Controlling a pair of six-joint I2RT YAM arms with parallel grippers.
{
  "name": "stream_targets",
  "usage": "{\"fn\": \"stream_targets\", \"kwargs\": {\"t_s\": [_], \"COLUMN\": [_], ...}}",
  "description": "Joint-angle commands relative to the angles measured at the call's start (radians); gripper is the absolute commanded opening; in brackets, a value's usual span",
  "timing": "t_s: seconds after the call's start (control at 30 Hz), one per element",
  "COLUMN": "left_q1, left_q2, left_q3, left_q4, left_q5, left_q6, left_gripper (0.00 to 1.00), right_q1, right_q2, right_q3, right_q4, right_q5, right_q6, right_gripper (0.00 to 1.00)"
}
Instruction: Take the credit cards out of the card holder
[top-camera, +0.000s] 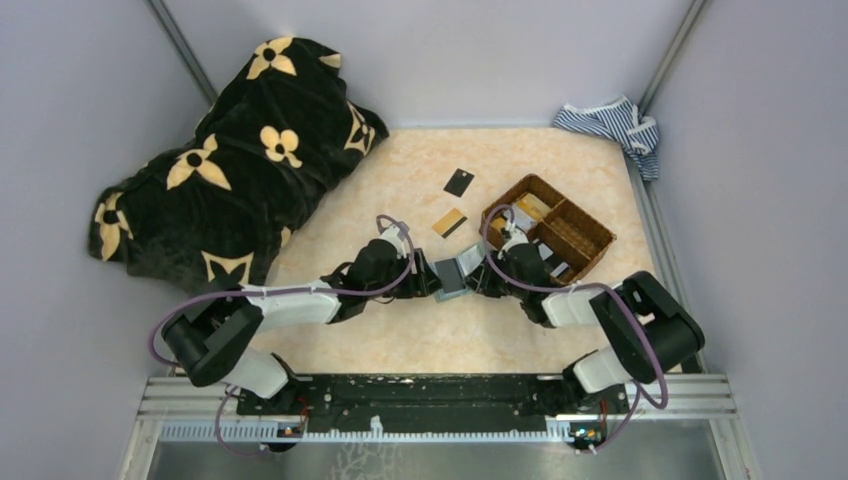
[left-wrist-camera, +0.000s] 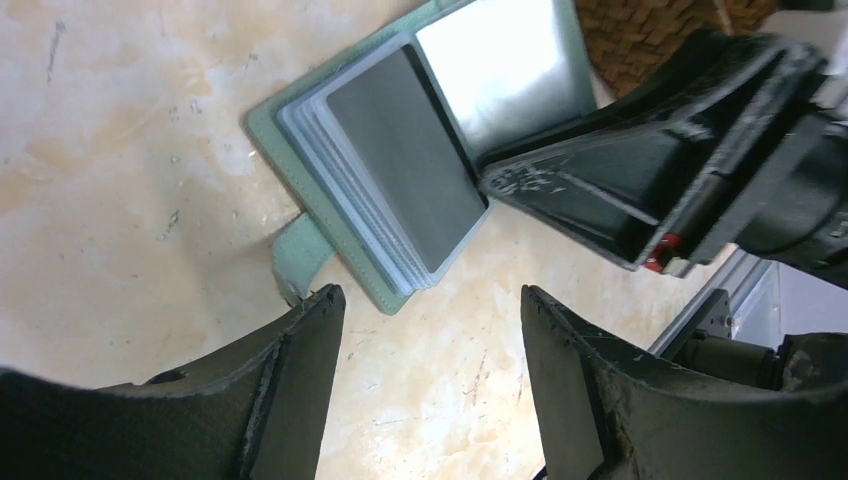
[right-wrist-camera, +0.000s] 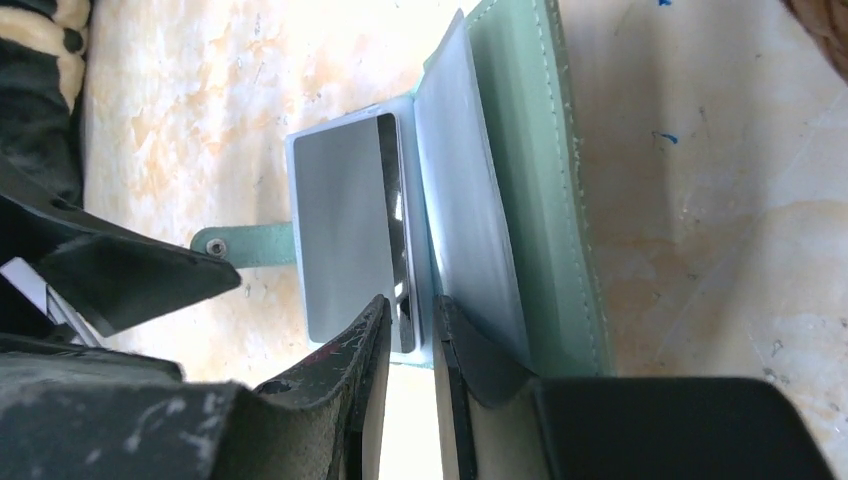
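The sage-green card holder (top-camera: 455, 272) lies open on the table between both grippers. In the left wrist view its green cover (left-wrist-camera: 268, 128) holds a stack of clear sleeves with a pale grey credit card (left-wrist-camera: 400, 150) on top, and one shiny sleeve stands lifted. My left gripper (left-wrist-camera: 430, 310) hovers open just short of the holder's near corner, nothing between its fingers. My right gripper (right-wrist-camera: 410, 315) stands with its jaws a narrow slit apart at the holder's (right-wrist-camera: 560, 200) near edge. One finger is over the grey card (right-wrist-camera: 345, 230), the other on the lifted sleeve. Nothing visibly pinched.
A loose black card (top-camera: 459, 182) and a gold card (top-camera: 449, 222) lie behind the holder. A brown woven divided basket (top-camera: 548, 228) stands close beside the right arm. A black patterned blanket (top-camera: 230, 170) fills the back left, and striped cloth (top-camera: 610, 125) sits in the far right corner.
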Motion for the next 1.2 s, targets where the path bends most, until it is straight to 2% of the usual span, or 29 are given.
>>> {"fn": "stream_targets", "kwargs": {"t_s": [0.0, 0.13, 0.6, 0.83, 1.17], "left_q1": [0.005, 0.014, 0.023, 0.057, 0.069], "left_q2": [-0.055, -0.038, 0.120, 0.225, 0.256], "left_q3": [0.013, 0.000, 0.057, 0.045, 0.039], "left_q4": [0.014, 0.141, 0.220, 0.260, 0.259], "left_q5": [0.007, 0.064, 0.094, 0.125, 0.130], "left_q6": [0.022, -0.022, -0.006, 0.004, 0.016], "left_gripper": [0.72, 0.71, 0.71, 0.70, 0.70], "right_q1": [-0.001, -0.001, 0.000, -0.002, -0.026], "right_q2": [0.052, 0.081, 0.058, 0.047, 0.002], "right_q3": [0.032, 0.015, -0.048, -0.038, 0.007], "right_q4": [0.049, 0.116, 0.183, 0.170, 0.099], "right_q5": [-0.040, -0.083, -0.117, -0.120, -0.089], "right_q6": [-0.013, 0.023, 0.067, 0.066, 0.039], "right_gripper": [0.23, 0.23, 0.23, 0.23, 0.23]}}
